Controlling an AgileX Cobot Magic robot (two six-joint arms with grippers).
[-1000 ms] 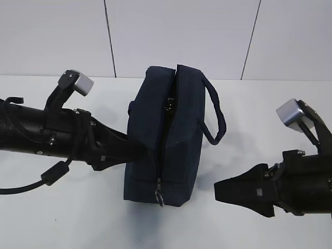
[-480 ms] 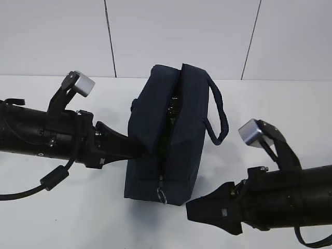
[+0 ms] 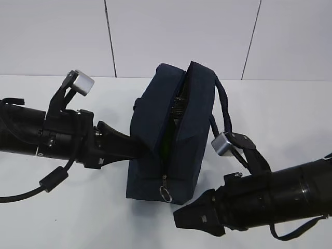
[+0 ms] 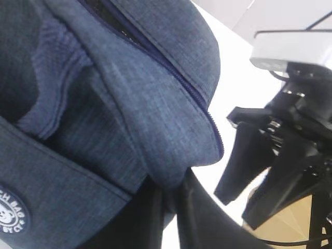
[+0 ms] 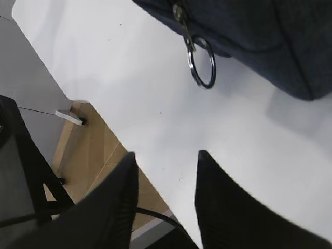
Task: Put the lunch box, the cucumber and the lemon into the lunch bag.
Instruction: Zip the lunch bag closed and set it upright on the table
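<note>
The dark navy lunch bag (image 3: 155, 129) stands on the white table, tilted a little to the right, its top zipper partly apart. My left gripper (image 3: 139, 150) is shut on a fold of the bag's left side; in the left wrist view the fingers (image 4: 155, 207) pinch the navy fabric (image 4: 129, 104). My right gripper (image 3: 179, 220) is open and empty, low at the bag's front end, just short of the metal ring pull (image 3: 165, 194). The right wrist view shows the ring pull (image 5: 201, 62) ahead of the open gripper (image 5: 166, 158). Of the lunch box, cucumber and lemon, only something green shows inside the bag's opening.
The table's front edge (image 5: 104, 129) lies close under my right gripper, with wooden floor (image 5: 88, 155) beyond it. A loop handle (image 3: 224, 111) hangs off the bag's right side. A white wall stands behind the table.
My right arm has swung left and forward to the bag's front end near the ring pull. The bag has tipped and shifted slightly right in my left gripper's hold.
</note>
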